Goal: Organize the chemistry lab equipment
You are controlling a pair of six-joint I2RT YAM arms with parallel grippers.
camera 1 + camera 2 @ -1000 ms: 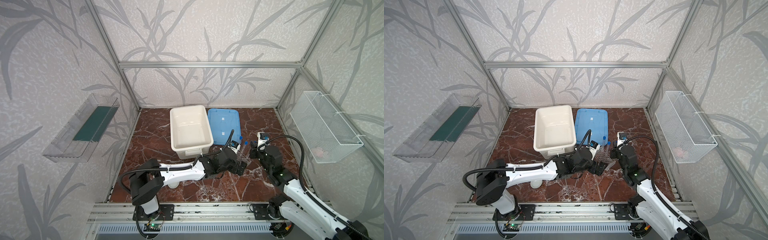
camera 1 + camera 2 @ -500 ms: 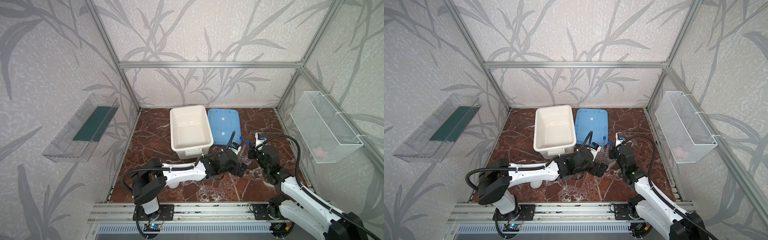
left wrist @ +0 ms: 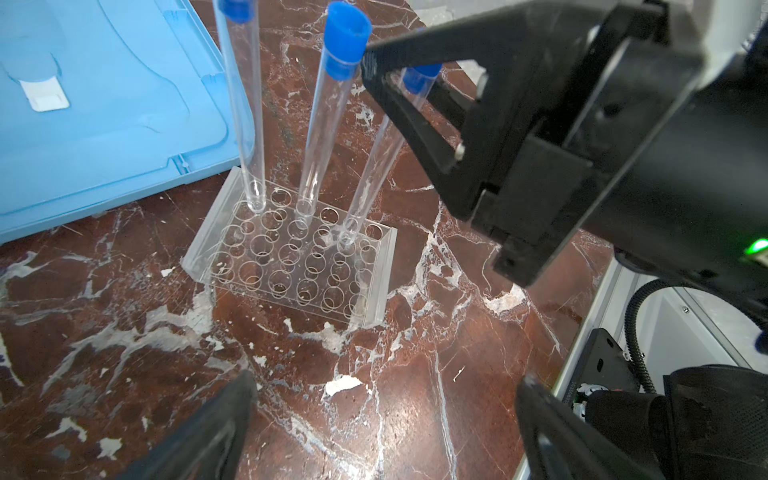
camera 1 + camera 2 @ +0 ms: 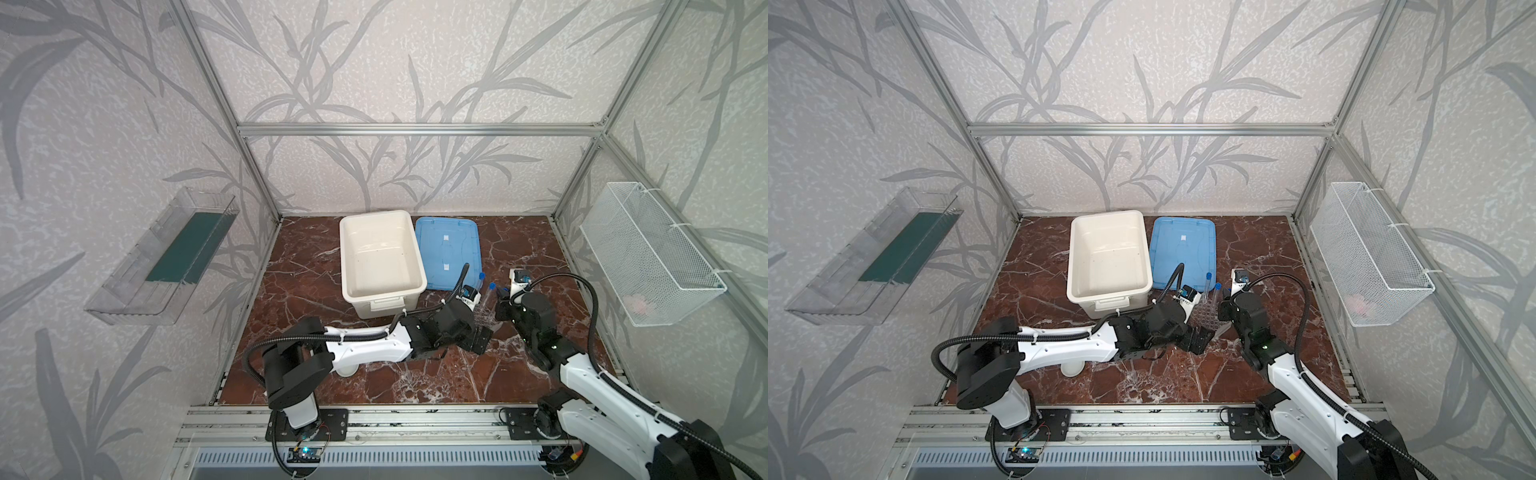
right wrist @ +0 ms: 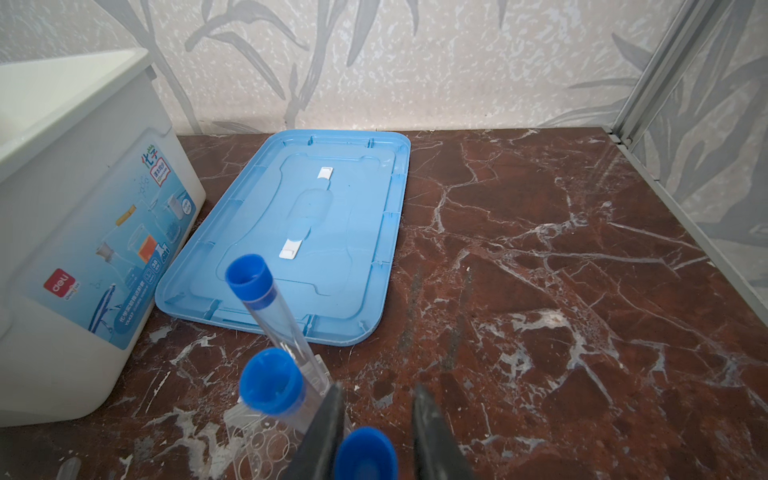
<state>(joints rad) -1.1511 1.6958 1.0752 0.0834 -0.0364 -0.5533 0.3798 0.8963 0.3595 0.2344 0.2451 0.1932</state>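
A clear perforated rack (image 3: pixel 291 262) stands on the marble floor beside the blue lid. Three long clear tubes with blue caps stand in its holes: one (image 3: pixel 249 124), a second (image 3: pixel 326 124), a third (image 3: pixel 374 166) leaning. My right gripper (image 5: pixel 377 390) straddles the third tube's cap (image 5: pixel 365 453), jaws a little apart, with a gap on one side. My left gripper (image 3: pixel 384 415) hovers low in front of the rack, open wide and empty. In both top views the two grippers (image 4: pixel 482 336) (image 4: pixel 1223 299) meet at the rack (image 4: pixel 484 316). A small white round dish (image 4: pixel 347 370) peeks from under the left arm.
A big white tub (image 4: pixel 374 301) stands at the back, its blue lid (image 4: pixel 449 249) flat on the floor to its right. A white wire basket (image 4: pixel 648 257) hangs on the right wall, a clear shelf (image 4: pixel 166 257) on the left wall.
The right gripper has shifted slightly toward the rack, and its jaws have parted a little round the third tube's cap. The left arm has barely moved.
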